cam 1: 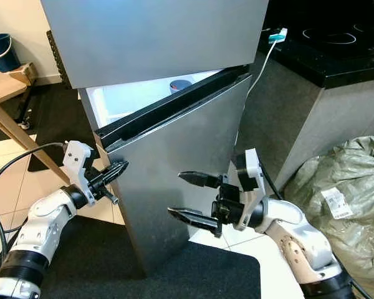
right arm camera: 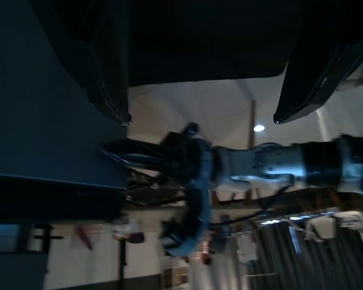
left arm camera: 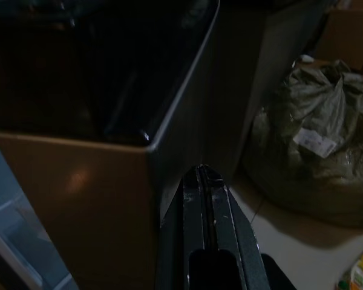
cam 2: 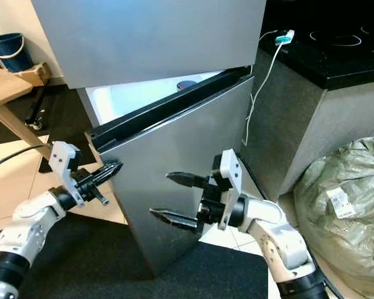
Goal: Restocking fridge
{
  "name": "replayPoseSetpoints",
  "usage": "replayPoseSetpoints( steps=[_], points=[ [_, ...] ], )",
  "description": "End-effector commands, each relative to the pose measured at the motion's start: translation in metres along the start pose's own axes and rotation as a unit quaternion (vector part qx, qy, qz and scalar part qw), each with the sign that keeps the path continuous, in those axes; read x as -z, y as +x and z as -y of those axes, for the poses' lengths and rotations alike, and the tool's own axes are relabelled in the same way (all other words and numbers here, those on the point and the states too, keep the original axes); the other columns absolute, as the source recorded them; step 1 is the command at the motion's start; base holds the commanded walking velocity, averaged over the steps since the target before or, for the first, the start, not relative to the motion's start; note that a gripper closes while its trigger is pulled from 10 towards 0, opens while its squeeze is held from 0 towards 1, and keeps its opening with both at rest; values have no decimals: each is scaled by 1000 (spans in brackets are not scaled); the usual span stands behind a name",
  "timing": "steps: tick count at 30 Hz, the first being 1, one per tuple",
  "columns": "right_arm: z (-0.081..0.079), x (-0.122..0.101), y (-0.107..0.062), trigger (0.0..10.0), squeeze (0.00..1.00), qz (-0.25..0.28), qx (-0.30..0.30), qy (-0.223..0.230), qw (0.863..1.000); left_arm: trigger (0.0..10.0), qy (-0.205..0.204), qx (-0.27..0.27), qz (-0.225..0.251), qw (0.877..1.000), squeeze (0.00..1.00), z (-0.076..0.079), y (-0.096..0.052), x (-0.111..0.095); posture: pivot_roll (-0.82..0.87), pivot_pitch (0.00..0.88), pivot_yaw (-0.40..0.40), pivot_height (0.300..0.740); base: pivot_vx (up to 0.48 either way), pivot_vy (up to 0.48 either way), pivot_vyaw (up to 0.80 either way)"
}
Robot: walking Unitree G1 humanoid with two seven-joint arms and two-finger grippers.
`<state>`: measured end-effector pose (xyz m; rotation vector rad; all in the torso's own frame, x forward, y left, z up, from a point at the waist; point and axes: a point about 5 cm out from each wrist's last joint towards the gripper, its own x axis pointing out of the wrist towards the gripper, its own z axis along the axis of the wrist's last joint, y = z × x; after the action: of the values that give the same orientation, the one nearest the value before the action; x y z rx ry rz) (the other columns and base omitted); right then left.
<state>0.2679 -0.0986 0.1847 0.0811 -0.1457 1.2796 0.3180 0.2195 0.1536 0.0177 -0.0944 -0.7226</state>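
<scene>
Left gripper (cam 1: 119, 168): fingers pressed together, tips at the free edge of the lower door (cam 1: 187, 168), which sits at 3 o'clock from it.
Right gripper (cam 1: 188, 198): fingers spread wide, one above the other, holding nothing; tips point toward 9 o'clock at the door's face, whether touching I cannot tell.
Left arm: rises from 7 o'clock, wrist bent toward the fridge (cam 1: 156, 37) (a black cable (cam 1: 12, 165) loops off it).
Right arm: comes in from 5 o'clock, forearm level.
Lower door: ajar, showing the white interior (cam 1: 137, 96) at 12 o'clock with a blue-and-red container (cam 1: 180, 85) inside.
Upper door: shut.
Surroundings: green sack (cam 1: 346, 199) at 3 o'clock, black counter (cam 1: 336, 43) with a charger (cam 1: 277, 35) at 1 o'clock, blue bucket (cam 1: 1, 52) at 10 o'clock beside a wooden table (cam 1: 3, 93).
</scene>
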Motion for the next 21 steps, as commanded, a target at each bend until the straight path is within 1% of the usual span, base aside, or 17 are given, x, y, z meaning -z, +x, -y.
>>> replayPoseSetpoints(
  steps=[1,2,3,4,5,8,9,13,16,17,19,21],
  points=[
    [6,1,-2,10000,0,0,24,-9,1000,10000,3,-1,2,1000,0,0,2,2,-33,66,27,740,0,0,0],
    [6,1,-2,10000,0,0,24,-9,1000,10000,3,-1,2,1000,0,0,2,2,-33,66,27,740,0,0,0],
    [11,3,-4,10000,0,-7,51,-16,999,10000,8,3,8,1000,0,-1,8,0,-39,69,28,740,0,0,0],
    [11,3,-4,10000,0,-7,51,-16,999,10000,8,3,8,1000,0,-1,8,0,-39,69,28,740,0,0,0],
    [17,7,-7,10000,0,-23,82,-26,996,10000,12,6,11,1000,0,-1,12,0,-41,72,28,740,0,0,0],
    [18,8,-8,10000,0,-26,88,-27,995,10000,13,7,12,1000,0,-2,12,-1,-45,74,28,740,0,0,0],
    [23,9,-11,10000,0,-31,114,-33,992,10000,17,5,13,1000,0,-4,14,-2,-48,78,27,740,0,0,0],
    [28,10,-14,10000,0,-36,137,-41,989,10000,22,0,14,1000,0,-8,14,-3,-52,83,27,740,0,0,0],
    [33,10,-17,10000,0,-41,164,-48,984,10000,30,-14,14,999,0,-16,13,-6,-61,104,23,740,0,0,0],
    [33,10,-17,10000,0,-41,164,-48,984,10000,30,-14,14,999,0,-16,13,-6,-61,104,23,740,0,0,0],
    [34,9,-19,10000,0,-38,175,-51,983,10000,38,-29,13,999,0,-23,12,-9,-66,117,21,740,0,0,0],
    [34,9,-19,10000,0,-38,175,-51,983,10000,38,-29,13,999,0,-23,12,-9,-66,117,21,740,0,0,0]
  ],
)
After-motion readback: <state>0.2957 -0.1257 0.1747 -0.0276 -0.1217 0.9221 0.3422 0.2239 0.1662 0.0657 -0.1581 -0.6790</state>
